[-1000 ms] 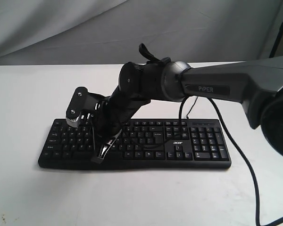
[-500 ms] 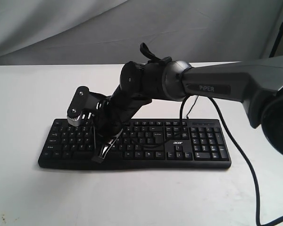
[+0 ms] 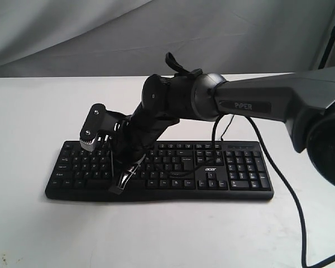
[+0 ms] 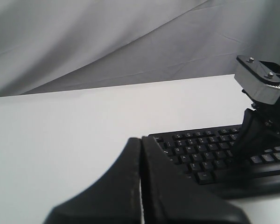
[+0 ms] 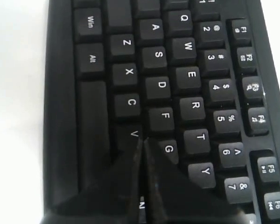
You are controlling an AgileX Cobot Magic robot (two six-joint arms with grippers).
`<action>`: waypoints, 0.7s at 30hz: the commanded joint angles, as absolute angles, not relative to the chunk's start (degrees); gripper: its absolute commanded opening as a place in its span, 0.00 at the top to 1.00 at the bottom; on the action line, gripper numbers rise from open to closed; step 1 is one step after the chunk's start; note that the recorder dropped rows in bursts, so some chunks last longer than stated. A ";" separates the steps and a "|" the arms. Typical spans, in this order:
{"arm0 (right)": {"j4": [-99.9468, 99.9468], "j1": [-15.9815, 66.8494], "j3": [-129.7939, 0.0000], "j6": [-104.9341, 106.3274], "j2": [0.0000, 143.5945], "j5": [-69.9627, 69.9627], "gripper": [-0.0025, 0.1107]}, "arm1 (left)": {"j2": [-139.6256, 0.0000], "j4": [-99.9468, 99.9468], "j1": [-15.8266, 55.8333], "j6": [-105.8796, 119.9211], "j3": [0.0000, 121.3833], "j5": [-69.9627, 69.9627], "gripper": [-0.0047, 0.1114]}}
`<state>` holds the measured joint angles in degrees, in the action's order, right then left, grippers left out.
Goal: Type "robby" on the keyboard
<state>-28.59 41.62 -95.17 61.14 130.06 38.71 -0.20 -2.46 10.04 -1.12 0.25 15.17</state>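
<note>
The black keyboard with the white acer logo lies across the white table. My right gripper has reached over to its left half and points down at the bottom letter row, shut with nothing held. In the right wrist view the right gripper has its tip between the V key and the G key; its fingers hide the key under it, and contact cannot be told. In the left wrist view my left gripper is shut and empty, off the end of the keyboard.
The keyboard's thin black cable runs back from its rear edge. A thicker arm cable hangs over the table at the right. Grey cloth hangs behind. The right arm's wrist camera block shows in the left wrist view.
Almost nothing differs: the right gripper stays shut at the same spot on the keyboard's left half, with only a very slight shift of the wrist.
</note>
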 commanded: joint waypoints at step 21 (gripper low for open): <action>-28.41 41.19 -95.44 61.28 131.39 39.18 0.98 | 0.00 -2.74 10.36 -1.28 0.00 14.84 0.96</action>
